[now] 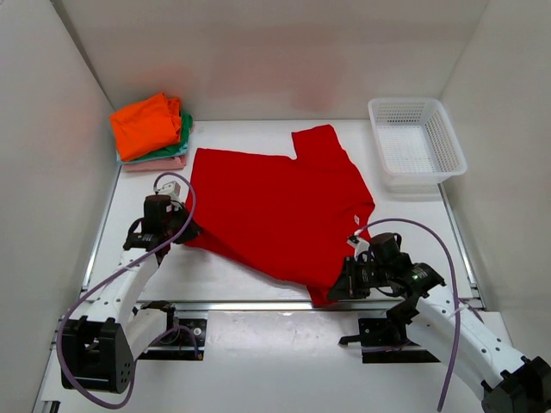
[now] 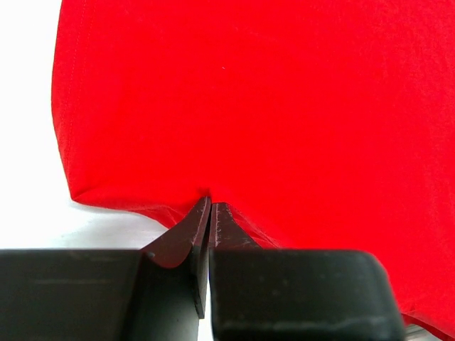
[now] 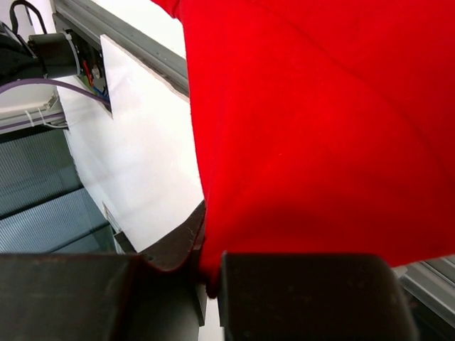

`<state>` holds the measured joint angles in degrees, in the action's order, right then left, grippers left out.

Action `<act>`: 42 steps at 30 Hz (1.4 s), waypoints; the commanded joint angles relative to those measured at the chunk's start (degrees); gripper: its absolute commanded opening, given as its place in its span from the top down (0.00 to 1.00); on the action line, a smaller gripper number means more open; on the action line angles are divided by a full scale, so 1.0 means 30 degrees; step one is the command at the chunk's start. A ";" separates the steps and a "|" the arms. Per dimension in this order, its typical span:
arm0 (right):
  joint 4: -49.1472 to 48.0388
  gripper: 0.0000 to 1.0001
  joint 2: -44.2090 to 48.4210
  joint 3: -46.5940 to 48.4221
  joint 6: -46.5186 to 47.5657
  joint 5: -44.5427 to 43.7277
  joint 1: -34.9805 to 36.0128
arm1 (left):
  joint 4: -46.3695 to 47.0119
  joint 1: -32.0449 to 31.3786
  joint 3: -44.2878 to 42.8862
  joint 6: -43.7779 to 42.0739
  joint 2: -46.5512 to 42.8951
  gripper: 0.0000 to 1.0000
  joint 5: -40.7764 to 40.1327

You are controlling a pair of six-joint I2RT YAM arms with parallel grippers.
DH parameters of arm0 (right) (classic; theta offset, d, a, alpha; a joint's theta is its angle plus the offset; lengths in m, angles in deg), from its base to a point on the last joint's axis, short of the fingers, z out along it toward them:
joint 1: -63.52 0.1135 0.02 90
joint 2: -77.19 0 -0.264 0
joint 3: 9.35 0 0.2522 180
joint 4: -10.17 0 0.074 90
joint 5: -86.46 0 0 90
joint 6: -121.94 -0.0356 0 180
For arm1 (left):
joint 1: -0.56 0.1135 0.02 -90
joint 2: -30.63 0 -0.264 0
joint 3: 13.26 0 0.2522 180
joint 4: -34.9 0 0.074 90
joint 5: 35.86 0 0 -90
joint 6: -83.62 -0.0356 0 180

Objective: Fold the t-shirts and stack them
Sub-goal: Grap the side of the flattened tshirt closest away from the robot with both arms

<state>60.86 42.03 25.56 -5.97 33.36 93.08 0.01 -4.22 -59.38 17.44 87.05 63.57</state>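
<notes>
The left hand (image 2: 211,207) is pinched nearly shut, its two dark fingertips meeting on the near left edge of the red t-shirt (image 2: 284,106). From that grip the cloth spreads away, smooth and flat on the white table (image 1: 228,277). The right hand (image 3: 206,241) is also closed tight, with the shirt's near right corner caught between its fingers; from there the red cloth runs outward in loose folds. Between the two hands the shirt lies open, one sleeve pointing away from them. Beyond the left hand, just off the shirt's far left corner, sits a folded stack: orange t-shirt (image 1: 146,125) on top, green t-shirt (image 1: 183,129) under it, pale pink t-shirt (image 1: 155,163) lowest. Well beyond the right hand stands a white mesh basket (image 1: 416,107).
</notes>
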 commanded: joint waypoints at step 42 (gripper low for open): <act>0.3336 0.61 0.1939 0.1828 -0.0427 -0.7848 0.0341 | 0.0302 -0.0312 0.0415 0.0382 -0.1113 0.89 -0.0184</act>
<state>72.64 50.60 28.93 -3.85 14.17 92.82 -0.65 -4.52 -58.92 17.94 84.73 63.57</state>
